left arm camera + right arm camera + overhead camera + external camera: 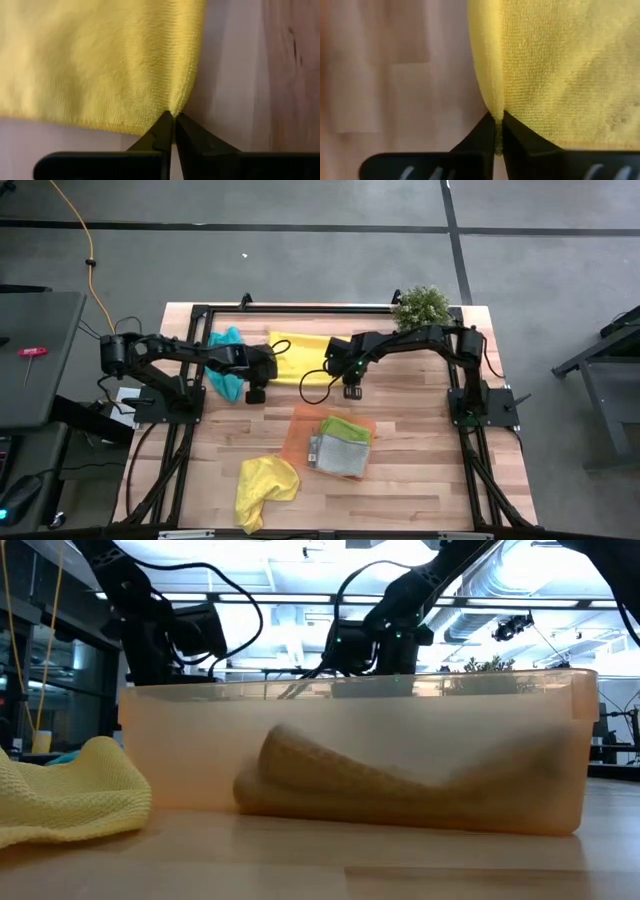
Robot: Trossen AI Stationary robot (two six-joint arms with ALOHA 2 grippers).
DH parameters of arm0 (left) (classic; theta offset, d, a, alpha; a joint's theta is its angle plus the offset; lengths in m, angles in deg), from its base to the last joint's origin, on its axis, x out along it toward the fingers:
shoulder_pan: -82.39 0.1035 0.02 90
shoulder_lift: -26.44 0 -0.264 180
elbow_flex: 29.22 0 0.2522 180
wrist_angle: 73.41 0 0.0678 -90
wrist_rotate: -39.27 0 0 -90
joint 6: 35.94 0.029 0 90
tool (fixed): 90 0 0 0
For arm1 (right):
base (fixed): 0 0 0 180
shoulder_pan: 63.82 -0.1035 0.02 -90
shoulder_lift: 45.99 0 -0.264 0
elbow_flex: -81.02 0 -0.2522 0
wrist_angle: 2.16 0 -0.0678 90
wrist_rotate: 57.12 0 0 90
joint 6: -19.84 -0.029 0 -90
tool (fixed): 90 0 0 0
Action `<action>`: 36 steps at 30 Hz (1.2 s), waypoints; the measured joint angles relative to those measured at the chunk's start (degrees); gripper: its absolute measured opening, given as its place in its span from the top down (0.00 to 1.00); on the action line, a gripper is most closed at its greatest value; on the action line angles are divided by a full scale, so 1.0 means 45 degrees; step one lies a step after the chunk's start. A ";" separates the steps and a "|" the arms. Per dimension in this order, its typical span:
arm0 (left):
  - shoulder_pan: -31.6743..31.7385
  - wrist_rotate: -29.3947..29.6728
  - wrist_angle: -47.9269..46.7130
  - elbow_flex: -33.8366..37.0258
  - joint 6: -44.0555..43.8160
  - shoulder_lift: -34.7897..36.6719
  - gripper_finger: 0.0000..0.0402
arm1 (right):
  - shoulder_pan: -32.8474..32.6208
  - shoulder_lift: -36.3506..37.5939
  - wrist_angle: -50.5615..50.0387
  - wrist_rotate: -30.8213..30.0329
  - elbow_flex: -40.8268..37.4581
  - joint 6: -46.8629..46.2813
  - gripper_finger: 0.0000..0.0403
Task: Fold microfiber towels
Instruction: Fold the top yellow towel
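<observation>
Behind the tray (560,740), both jaws pinch the spread yellow towel's (300,345) near corners, towel hidden low.

Legible text, labels, brands, numbers, signs: none found in any view. Nothing readable on the table surface, cloths, tray, arms, or in the room behind.

Robotics lab or workshop bay, from what I see. Wooden bench table (420,480) stands on grey concrete floor (300,270) marked with dark lines. Orange cable (88,250) trails across floor, far left. Low view: exposed ducting (520,580) and strip lights (300,560) overhead, open industrial ceiling.
</observation>
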 joint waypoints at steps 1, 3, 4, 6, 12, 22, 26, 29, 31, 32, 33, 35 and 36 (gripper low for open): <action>-0.0137 0.0095 -0.0067 0.0000 -0.0357 0.0059 0.97 | -0.0007 0.0056 -0.0112 0.0289 -0.0019 -0.0195 0.98; -0.0351 0.0058 -0.0378 -0.0001 -0.1080 0.0278 0.99 | -0.0012 0.0235 -0.0284 0.0878 -0.0064 -0.0556 0.99; -0.0435 -0.0227 -0.0616 0.0018 -0.1459 0.0449 0.99 | -0.0007 0.0401 -0.0430 0.1164 -0.0076 -0.0693 0.99; -0.0489 -0.1087 -0.1247 0.0051 -0.2166 0.0869 0.99 | 0.0008 0.0900 -0.0634 0.1666 -0.0056 -0.0905 0.99; -0.0050 -0.2512 -0.2547 -0.0310 -0.3753 0.2613 1.00 | 0.0312 0.2207 -0.1220 0.2604 -0.0038 -0.1915 1.00; 0.2017 -0.1584 -0.1111 -0.0602 -0.3802 0.2966 1.00 | 0.1205 0.1990 -0.0754 0.0286 -0.0047 -0.3579 1.00; 0.2729 -0.0912 -0.0448 -0.0602 -0.3722 0.2270 1.00 | 0.1449 0.1892 -0.0228 -0.0112 -0.0033 -0.4321 1.00; 0.3059 -0.0833 0.0025 -0.0602 -0.3833 0.1610 1.00 | 0.1546 0.1883 0.0049 -0.0405 -0.0033 -0.4673 1.00; 0.3168 -0.0829 0.0318 -0.0602 -0.3905 0.1220 1.00 | 0.1598 0.1883 0.0033 -0.0459 -0.0033 -0.4852 1.00; 0.3199 -0.0828 0.0470 -0.0602 -0.3942 0.1011 1.00 | 0.1600 0.1883 0.0018 -0.0459 -0.0033 -0.4952 1.00; 0.3207 -0.0821 0.0552 -0.0602 -0.4026 0.0833 1.00 | 0.1597 0.1883 0.0023 -0.0461 -0.0033 -0.5106 1.00; 0.3209 -0.0786 0.0734 -0.0602 -0.4201 0.0616 1.00 | 0.1591 0.1883 0.0019 -0.0468 -0.0033 -0.5498 1.00; 0.3209 -0.0779 0.0824 -0.0602 -0.4267 0.0545 1.00 | 0.1585 0.1883 0.0005 -0.0468 -0.0033 -0.5653 1.00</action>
